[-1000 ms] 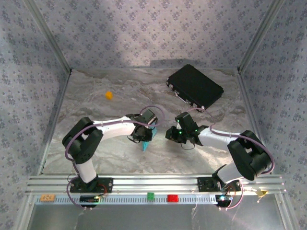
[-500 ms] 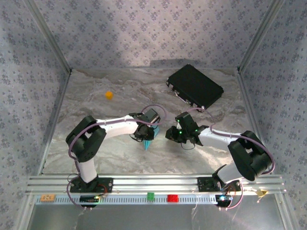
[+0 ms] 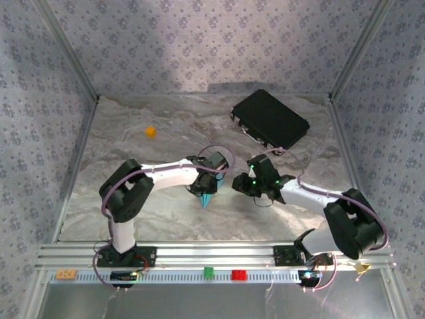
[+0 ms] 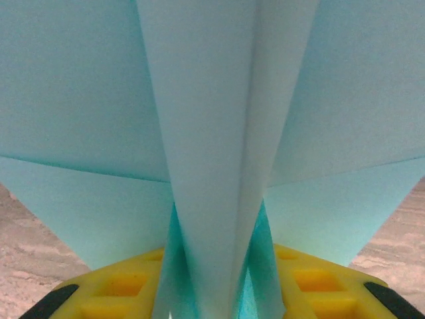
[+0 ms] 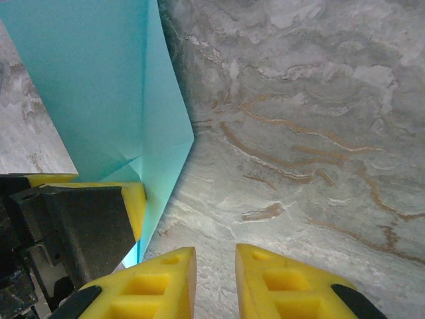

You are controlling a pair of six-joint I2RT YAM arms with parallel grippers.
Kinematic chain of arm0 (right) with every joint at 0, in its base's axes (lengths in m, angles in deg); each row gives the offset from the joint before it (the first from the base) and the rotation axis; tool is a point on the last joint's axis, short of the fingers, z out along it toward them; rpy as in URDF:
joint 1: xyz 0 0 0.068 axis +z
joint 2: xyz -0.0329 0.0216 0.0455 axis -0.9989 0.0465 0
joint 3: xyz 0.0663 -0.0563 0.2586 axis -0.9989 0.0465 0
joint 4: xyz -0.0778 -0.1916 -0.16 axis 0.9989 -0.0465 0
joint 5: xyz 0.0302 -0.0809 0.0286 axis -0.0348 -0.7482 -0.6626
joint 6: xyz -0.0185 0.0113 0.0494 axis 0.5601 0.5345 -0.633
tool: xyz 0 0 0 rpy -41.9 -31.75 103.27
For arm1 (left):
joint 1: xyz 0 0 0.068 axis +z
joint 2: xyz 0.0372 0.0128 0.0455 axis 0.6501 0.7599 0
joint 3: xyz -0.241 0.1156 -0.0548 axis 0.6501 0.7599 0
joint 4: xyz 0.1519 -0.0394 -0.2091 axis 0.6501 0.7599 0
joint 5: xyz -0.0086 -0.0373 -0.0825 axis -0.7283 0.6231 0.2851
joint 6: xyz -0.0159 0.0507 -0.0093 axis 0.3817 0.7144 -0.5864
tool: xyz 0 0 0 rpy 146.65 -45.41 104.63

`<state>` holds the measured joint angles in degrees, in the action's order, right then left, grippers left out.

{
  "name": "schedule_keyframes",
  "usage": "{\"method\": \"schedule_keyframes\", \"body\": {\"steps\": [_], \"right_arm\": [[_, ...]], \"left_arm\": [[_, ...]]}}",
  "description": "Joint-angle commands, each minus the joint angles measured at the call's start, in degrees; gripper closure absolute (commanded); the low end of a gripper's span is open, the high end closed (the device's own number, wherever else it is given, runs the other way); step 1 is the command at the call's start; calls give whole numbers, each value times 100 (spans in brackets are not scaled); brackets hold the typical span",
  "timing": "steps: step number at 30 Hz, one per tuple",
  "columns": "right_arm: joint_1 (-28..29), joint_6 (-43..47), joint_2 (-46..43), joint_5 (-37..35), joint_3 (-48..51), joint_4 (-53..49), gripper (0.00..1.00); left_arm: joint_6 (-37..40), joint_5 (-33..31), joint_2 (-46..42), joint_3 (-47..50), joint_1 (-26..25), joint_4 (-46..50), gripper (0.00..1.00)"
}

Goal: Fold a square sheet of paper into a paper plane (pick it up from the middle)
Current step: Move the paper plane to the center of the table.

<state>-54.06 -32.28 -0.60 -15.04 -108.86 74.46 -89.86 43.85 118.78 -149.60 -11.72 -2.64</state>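
Above the marbled tabletop, the left gripper holds the paper plane; the right gripper stands narrowly parted, empty.

The desk is that grey marble-look stuff with brownish veins, spreading out all round the left gripper. The back wall beyond it, plus the left wall and right wall, have lilac-grey wallpaper with tiny floral motifs. There are silver corner posts, and an aluminium rail on the near side of the gripper. A softer, brighter patch sits low on the back wall.
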Motion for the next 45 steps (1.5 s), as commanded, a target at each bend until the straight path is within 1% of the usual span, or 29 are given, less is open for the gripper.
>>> {"method": "schedule_keyframes", "body": {"steps": [1,7,11,16,18,22,27,32,36,40,43,44,45], "right_arm": [[-69,156,-187,-47,104,-189,76],[-211,274,-384,30,135,-327,75],[-345,348,-555,39,123,-443,75],[-495,409,-748,8,108,-600,73],[-570,439,-843,-31,96,-692,73],[-711,521,-1106,-170,41,-922,71],[-894,827,-1623,-720,-189,-1482,60],[-1253,1367,-2034,-1287,-642,-2162,50],[-1439,1621,-2361,-2014,-885,-2398,45],[-1515,1659,-2689,-2527,-828,-2266,41],[-1508,2040,-2846,-2908,-742,-2094,39],[-1513,2176,-2889,-3137,-715,-2034,37],[-1517,2317,-2908,-3367,-680,-1957,32]], "left_arm": [[-287,-118,153,-56,-55,271,65],[-373,-98,-2,-189,-82,365,64],[-416,-194,-174,-225,-82,416,60],[-450,-218,-326,-270,-82,433,59],[-468,-223,-416,-263,-77,433,56],[-501,-232,-630,-244,-80,432,54],[-496,-348,-1031,-115,-77,439,51],[-346,-651,-1625,69,-60,391,47],[-77,-944,-2186,312,76,231,43],[121,-858,-2711,731,548,44,41],[389,-495,-3149,1180,1039,-326,40],[503,-395,-3326,1354,1203,-490,39],[623,-362,-3501,1523,1358,-640,38]]}}
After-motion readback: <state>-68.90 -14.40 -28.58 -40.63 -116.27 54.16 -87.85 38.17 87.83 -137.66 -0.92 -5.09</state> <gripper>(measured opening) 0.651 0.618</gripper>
